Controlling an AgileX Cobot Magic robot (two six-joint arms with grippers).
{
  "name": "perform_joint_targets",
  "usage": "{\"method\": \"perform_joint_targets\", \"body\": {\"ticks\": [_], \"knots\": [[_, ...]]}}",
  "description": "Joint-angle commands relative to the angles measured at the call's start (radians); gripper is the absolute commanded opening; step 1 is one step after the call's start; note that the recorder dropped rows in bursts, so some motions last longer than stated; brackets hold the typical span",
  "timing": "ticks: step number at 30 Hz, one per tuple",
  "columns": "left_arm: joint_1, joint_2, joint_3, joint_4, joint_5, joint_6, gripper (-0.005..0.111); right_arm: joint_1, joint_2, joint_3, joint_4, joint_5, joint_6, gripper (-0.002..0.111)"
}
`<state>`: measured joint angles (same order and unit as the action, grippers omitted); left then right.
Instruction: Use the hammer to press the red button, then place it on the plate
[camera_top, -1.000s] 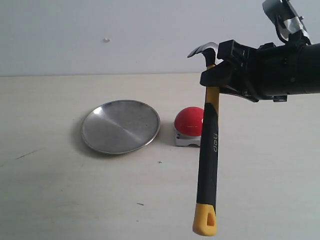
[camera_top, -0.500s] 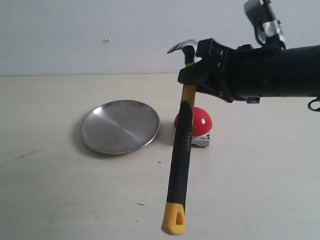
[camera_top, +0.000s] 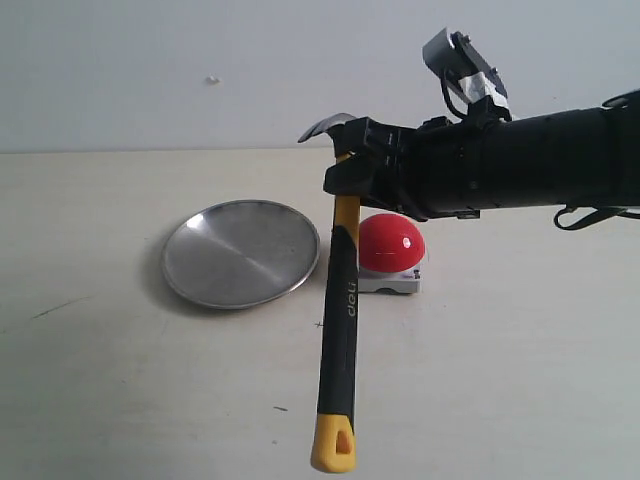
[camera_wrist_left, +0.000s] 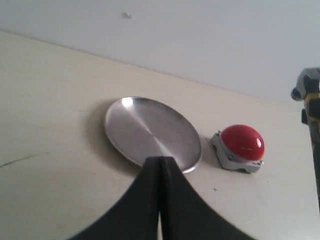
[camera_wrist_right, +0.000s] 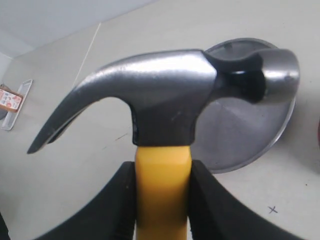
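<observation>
Right jaws are closed tight on the hammer (camera_top: 340, 300), clamped either side of the yellow neck just below the dark steel head; nothing else in them. Hammer is held head up, handle hanging down & slightly tilted, yellow looped end lowest, near the bottom edge of the ext. view. In that view the handle crosses the gap btw the plate (camera_top: 240, 250) and the red button (camera_top: 391, 243), and the claw points toward the plate side. Can't tell whether the looped end touches the tabletop (camera_top: 130, 380). Plate & red button sit side by side on the tabletop, close but apart. Left jaws are pressed fully together w/ nothing held; in the L wrist view their tips line up w/ the plate's near rim.
</observation>
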<state>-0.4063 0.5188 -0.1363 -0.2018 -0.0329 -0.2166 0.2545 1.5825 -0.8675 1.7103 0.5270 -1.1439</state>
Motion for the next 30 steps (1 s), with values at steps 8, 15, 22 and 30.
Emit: {"method": "perform_joint_targets", "body": {"ticks": [8,15,22,30], "knots": [[-0.168,0.539,-0.368,-0.016,0.31,0.261,0.0,0.002,-0.006,-0.058,0.034,-0.01,-0.031,0.0],[-0.073,0.805,-0.543,-0.4,0.603,0.761,0.0,0.002,0.024,-0.065,0.034,-0.028,-0.041,0.0],[0.146,0.981,-0.502,-1.416,0.983,1.74,0.0,0.002,0.039,-0.068,0.034,-0.065,-0.041,0.0],[0.146,1.085,-0.497,-1.543,1.013,1.939,0.038,0.002,0.071,-0.092,0.034,-0.142,0.051,0.0]]}}
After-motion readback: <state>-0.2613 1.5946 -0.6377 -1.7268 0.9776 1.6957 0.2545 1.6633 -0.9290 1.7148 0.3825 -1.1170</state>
